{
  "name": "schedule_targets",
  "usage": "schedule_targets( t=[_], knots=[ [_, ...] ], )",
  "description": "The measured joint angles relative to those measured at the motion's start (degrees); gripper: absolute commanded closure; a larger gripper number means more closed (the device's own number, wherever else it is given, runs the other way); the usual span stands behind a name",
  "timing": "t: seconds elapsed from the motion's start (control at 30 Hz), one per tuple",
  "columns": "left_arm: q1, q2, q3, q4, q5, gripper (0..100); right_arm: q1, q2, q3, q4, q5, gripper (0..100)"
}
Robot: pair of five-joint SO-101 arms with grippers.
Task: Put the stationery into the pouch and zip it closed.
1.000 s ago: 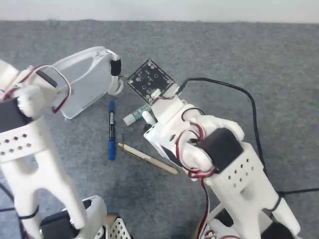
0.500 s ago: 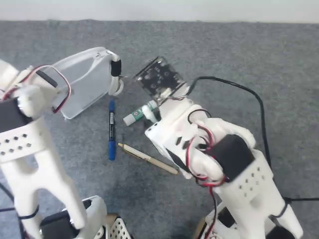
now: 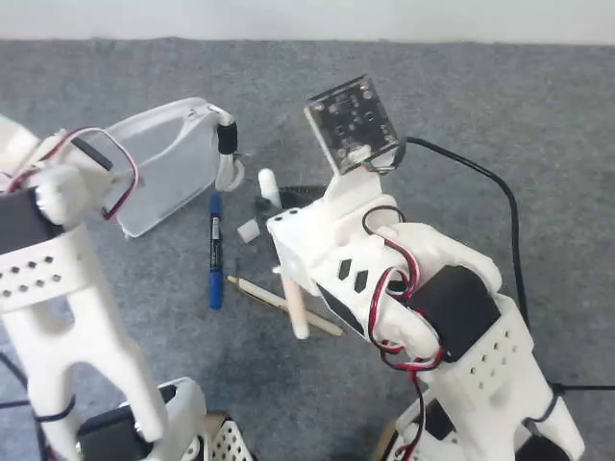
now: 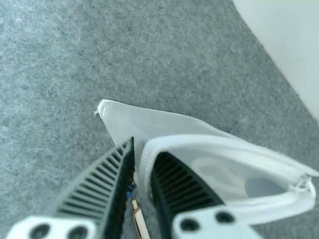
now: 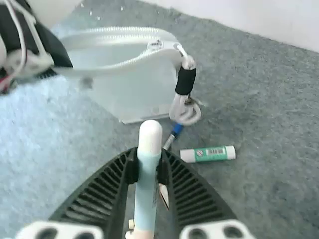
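- Loading under way: right claw (image 5: 148, 162) clamps a white pen (image 5: 150, 132) upright, near the pouch (image 5: 127, 84).
- Pouch rim sits pinched in left claw (image 4: 140, 149), mouth open.
- Next likely: tilt the pen into that mouth.

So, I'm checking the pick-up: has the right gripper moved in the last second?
Yes. In the high view the right gripper, shut on the white-capped pen, has lifted, its wrist swinging rightward away from the blue pen, which stayed put.
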Motion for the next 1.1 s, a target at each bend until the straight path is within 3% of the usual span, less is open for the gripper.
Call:
schedule_targets(
  t=[0.9,1.1],
  knots=[
    [0.2,0.0,0.0,0.0,0.0,99,-0.1,0.0,0.0,-29.7,-2.6,99.2],
    [0.2,0.0,0.0,0.0,0.0,99,-0.2,0.0,0.0,-31.8,-2.6,99.2]
  ],
)
